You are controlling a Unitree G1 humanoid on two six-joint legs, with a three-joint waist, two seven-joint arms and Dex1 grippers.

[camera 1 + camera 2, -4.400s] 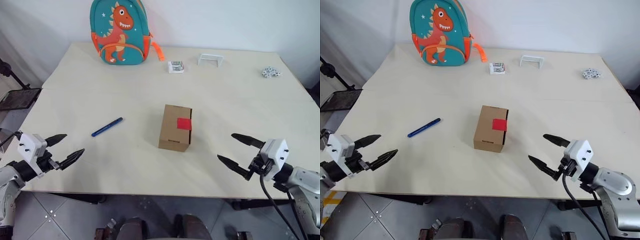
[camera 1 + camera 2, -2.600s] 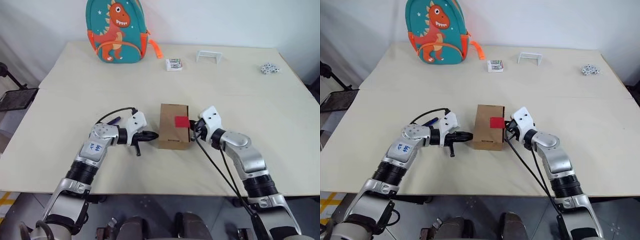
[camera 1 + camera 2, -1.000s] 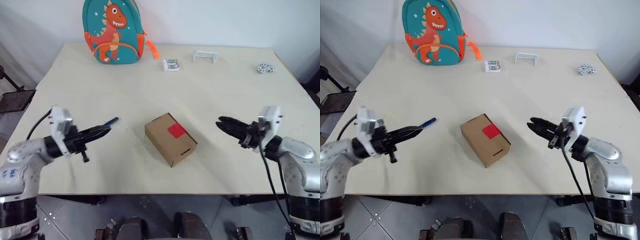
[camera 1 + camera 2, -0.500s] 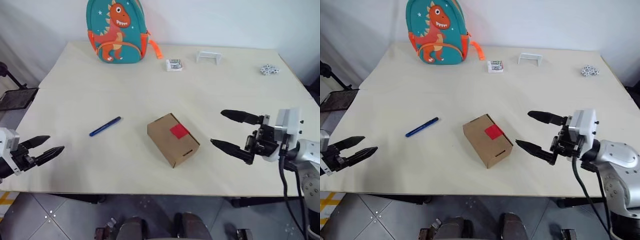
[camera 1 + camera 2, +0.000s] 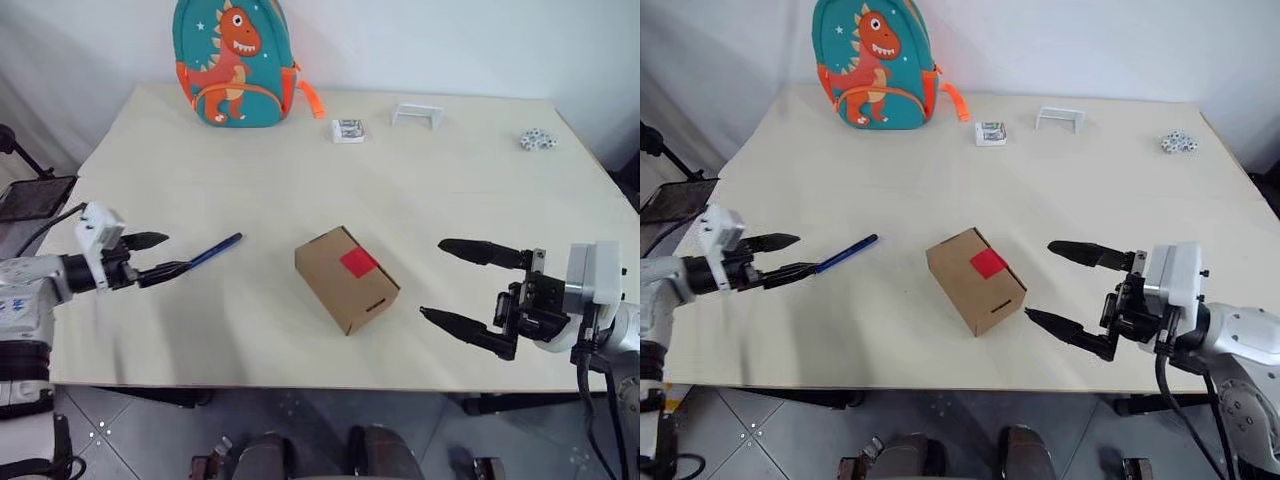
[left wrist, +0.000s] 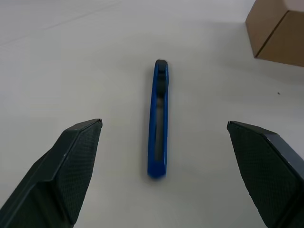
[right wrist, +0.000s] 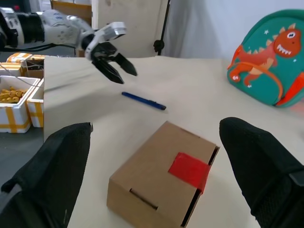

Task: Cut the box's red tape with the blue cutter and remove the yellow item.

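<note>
A: What might go wrong from here?

B: The left claw (image 5: pixel 152 255) hangs spread wide and empty at the near end of the blue cutter (image 5: pixel 212 252), which lies flat on the bench (image 5: pixel 420 190). A slim tool like that could roll or skid away if one finger nudges it before both pinch.

A: And the box?

B: The box (image 5: pixel 346 278) sits mid-bench, lid shut, red tape (image 5: pixel 358 263) uncut; the right claw (image 5: pixel 482 291) is released beside it, touching nothing. Unheld, it may slide under the blade.

A: Count?

B: One cutter, one box, one tape patch, two claws. Any yellow item in the box is hidden.
</note>
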